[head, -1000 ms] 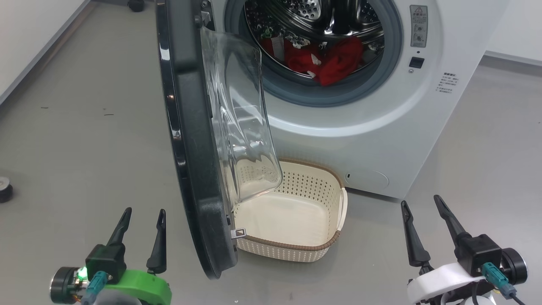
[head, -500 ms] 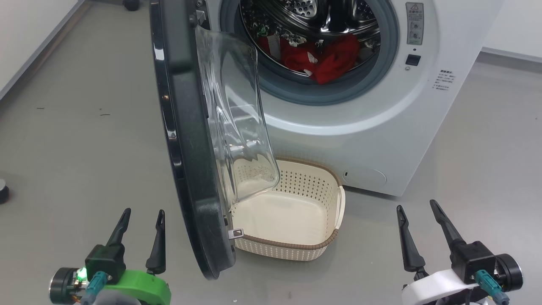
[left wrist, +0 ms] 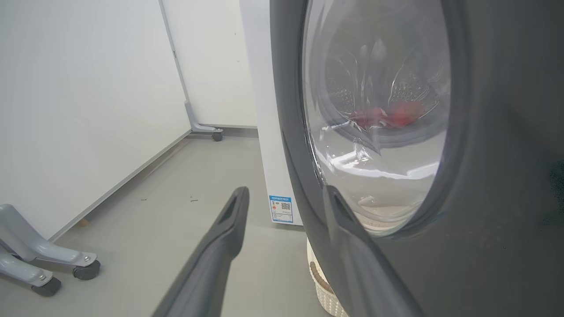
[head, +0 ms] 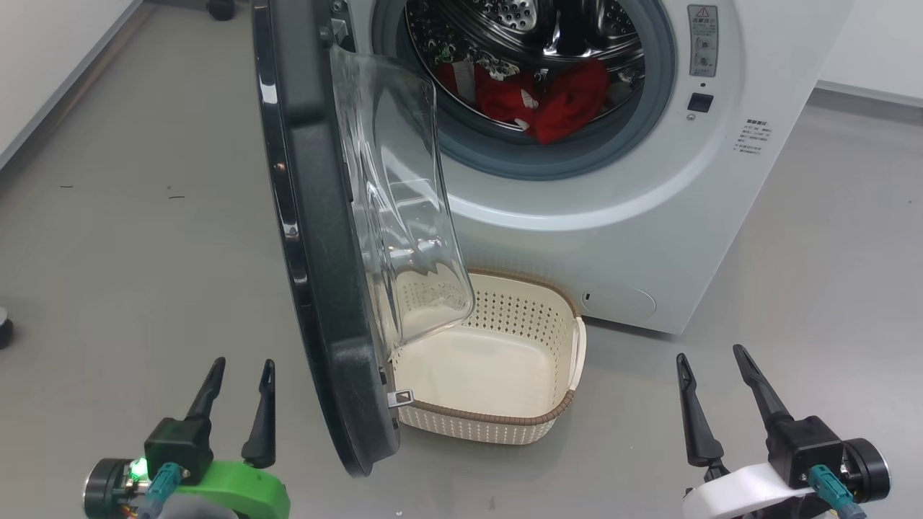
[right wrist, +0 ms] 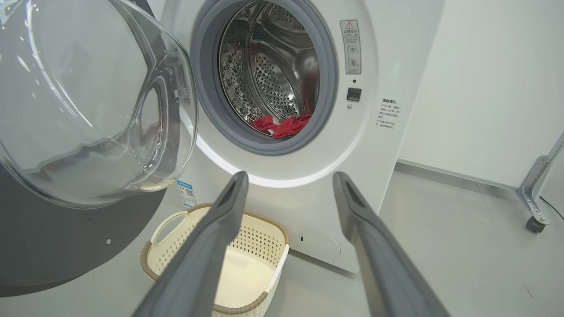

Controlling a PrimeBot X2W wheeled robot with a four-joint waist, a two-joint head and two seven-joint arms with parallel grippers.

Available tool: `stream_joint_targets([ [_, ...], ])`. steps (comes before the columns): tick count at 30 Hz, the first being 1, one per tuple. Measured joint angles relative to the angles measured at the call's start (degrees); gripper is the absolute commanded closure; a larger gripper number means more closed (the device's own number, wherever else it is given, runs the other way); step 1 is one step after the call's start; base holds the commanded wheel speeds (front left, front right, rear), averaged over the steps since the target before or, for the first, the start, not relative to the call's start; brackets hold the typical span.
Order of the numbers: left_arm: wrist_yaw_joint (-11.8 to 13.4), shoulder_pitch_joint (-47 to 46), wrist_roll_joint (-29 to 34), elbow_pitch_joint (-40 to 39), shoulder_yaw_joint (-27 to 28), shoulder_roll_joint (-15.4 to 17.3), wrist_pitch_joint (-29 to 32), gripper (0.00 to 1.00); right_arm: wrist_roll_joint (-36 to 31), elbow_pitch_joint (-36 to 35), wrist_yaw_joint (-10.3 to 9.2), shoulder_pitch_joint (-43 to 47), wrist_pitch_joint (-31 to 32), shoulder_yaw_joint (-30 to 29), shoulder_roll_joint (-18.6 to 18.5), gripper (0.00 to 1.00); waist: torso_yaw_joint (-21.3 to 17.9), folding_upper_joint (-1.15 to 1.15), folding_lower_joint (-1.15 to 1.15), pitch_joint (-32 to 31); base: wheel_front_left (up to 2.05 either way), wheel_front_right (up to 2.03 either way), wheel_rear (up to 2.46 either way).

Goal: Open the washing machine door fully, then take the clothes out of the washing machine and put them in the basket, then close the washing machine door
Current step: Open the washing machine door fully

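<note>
The washing machine [head: 649,216] stands ahead, its door [head: 317,252] swung out edge-on towards me, the clear glass bowl [head: 396,202] bulging to the right. Red clothes [head: 548,101] lie at the bottom of the steel drum, also visible as clothes [right wrist: 284,125]. The cream basket [head: 505,419] sits on the floor under the opening, partly behind the door. My left gripper [head: 244,362] is open, low and just left of the door's lower edge; in its wrist view the left gripper [left wrist: 286,189] faces the door [left wrist: 484,176]. My right gripper [head: 709,353] is open and empty, right of the basket [right wrist: 255,229].
Grey floor spreads to both sides. A white wall [head: 43,58] runs along the left. Grey wheeled stand legs [left wrist: 44,264] sit at the left, and another caster [right wrist: 533,222] stands by the right wall. A dark wheel [head: 3,331] shows at the left edge.
The head camera has shifted a little, so the whole scene sits slightly left and up. My left fingers have drawn a bit closer together. The door and clothes are unmoved.
</note>
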Motion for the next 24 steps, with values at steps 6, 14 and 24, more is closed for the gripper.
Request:
stream_joint_targets([
  [6, 0.0, 0.0, 0.0, 0.7, -0.1, 0.0, 0.0, 1.00, -0.5, -0.1, 0.59, 0.1, 0.0, -0.6, 0.2, 0.00, 0.0, 0.00, 0.00, -0.1, 0.00, 0.00, 0.00],
  [14, 0.0, 0.0, -0.1, -0.2, 0.1, 0.0, 0.0, 1.00, -1.1, -0.2, 1.35, 1.0, 0.0, -1.8, 0.9, 0.00, 0.2, 0.00, 0.00, -0.3, 0.00, 0.00, 0.00],
  [24, 1.3, -0.1, -1.3, -9.8, 1.8, 0.0, 0.0, 1.00, -1.6, -0.2, 1.86, 1.2, 0.0, -3.5, 1.8, 0.00, 1.1, 0.00, 0.00, -0.8, 0.00, 0.00, 0.00],
])
